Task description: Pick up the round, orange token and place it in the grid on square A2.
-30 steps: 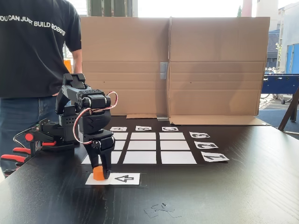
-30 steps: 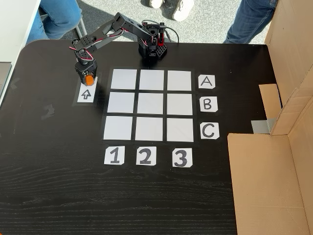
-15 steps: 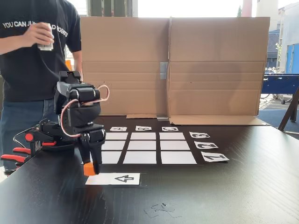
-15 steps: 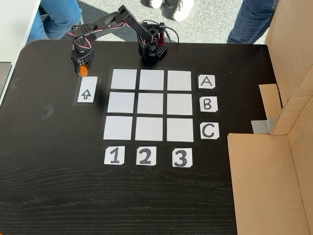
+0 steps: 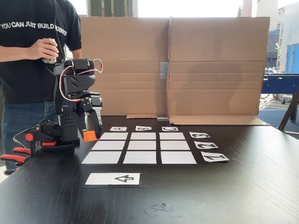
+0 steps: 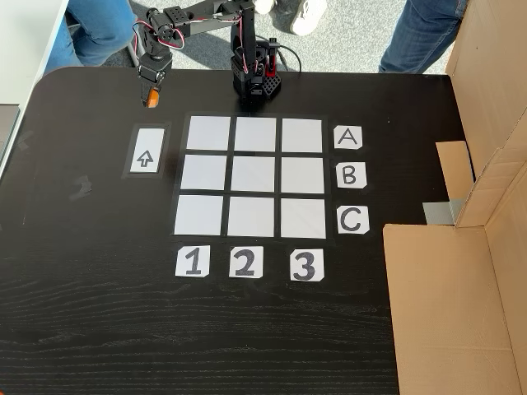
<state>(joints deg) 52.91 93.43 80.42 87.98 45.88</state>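
Observation:
The orange token (image 5: 89, 136) (image 6: 151, 97) hangs in the air, with my gripper (image 5: 91, 134) (image 6: 151, 94) shut on it. It is raised well above the black table, left of the grid (image 6: 254, 176) in a fixed view from above. The grid (image 5: 140, 147) is a three-by-three set of white cells with letter cards A B C and number cards 1 2 3 along two sides. Square A2 (image 6: 255, 134) is the middle cell of the row beside card A, and it is bare. In the side fixed view square A2 (image 5: 107, 145) lies in the grid's left column.
A white card with a black arrow (image 5: 113, 178) (image 6: 145, 151) lies on the table left of the grid. The arm's base (image 6: 255, 78) stands at the table's far edge. A person (image 5: 32, 56) holding a can stands behind it. A cardboard wall (image 5: 173, 65) borders the back.
The gripper lifted the token off the arrow card, rising and pulling back toward the arm's base. The arrow card now lies bare. The person raised a can.

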